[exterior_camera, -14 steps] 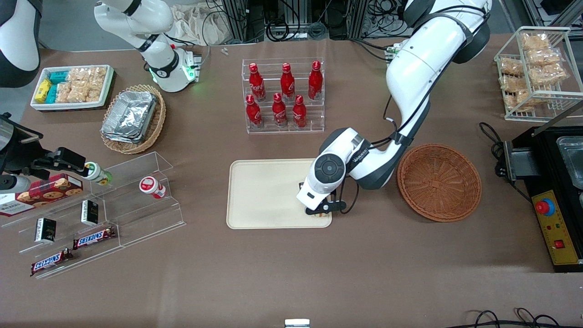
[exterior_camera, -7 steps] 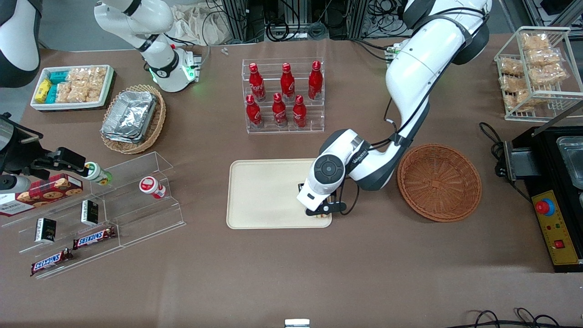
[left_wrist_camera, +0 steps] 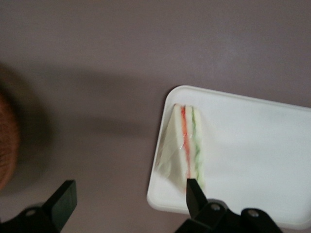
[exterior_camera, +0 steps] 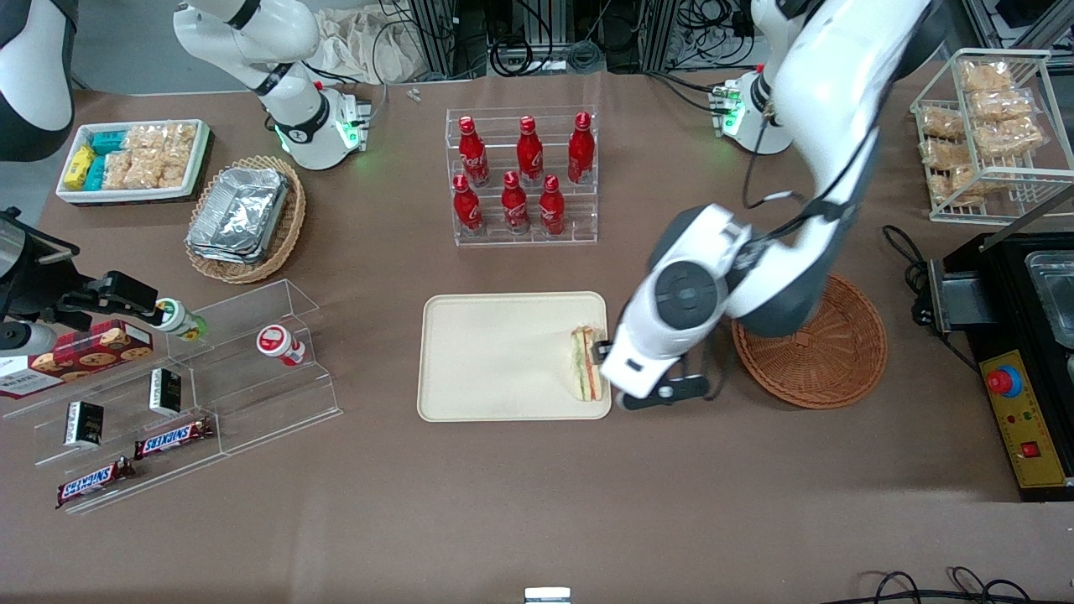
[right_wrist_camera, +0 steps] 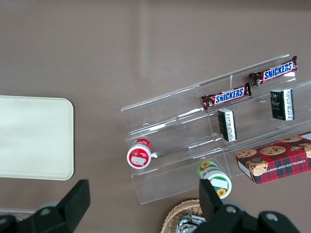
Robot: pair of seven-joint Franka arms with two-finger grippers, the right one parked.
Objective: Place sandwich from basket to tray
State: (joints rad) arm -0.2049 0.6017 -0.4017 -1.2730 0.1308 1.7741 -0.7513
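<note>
Tray [exterior_camera: 495, 356] lies flat on the tabletop [exterior_camera: 537, 503], nearer the front camera than the rack of red bottles [exterior_camera: 522, 176]; most of its surface is bare. Sandwich [exterior_camera: 587, 373] rests inside the tray at the end toward the working arm, close against the low rim, cut edge up so the green and orange-red layers show; the wrist view confirms it [left_wrist_camera: 183, 148] sits about midway along the tray's short edge, fully within the rim; nothing touches it. Placement this near the edge probably reflects the shortest carry from the basket; it counts as on the tray. Gripper [left_wrist_camera: 126, 196] hangs above the tabletop just beside the tray, between tray and basket, raised clear of the sandwich; fingers [left_wrist_camera: 194, 194] are spread wide with nothing between them, which reads as a finished release. Basket [exterior_camera: 826, 352] sits on the tabletop toward the working arm's end, partly under the arm; what shows of its inside holds nothing. Judgement: the transfer looks complete; only clearing the arm remains.
</note>
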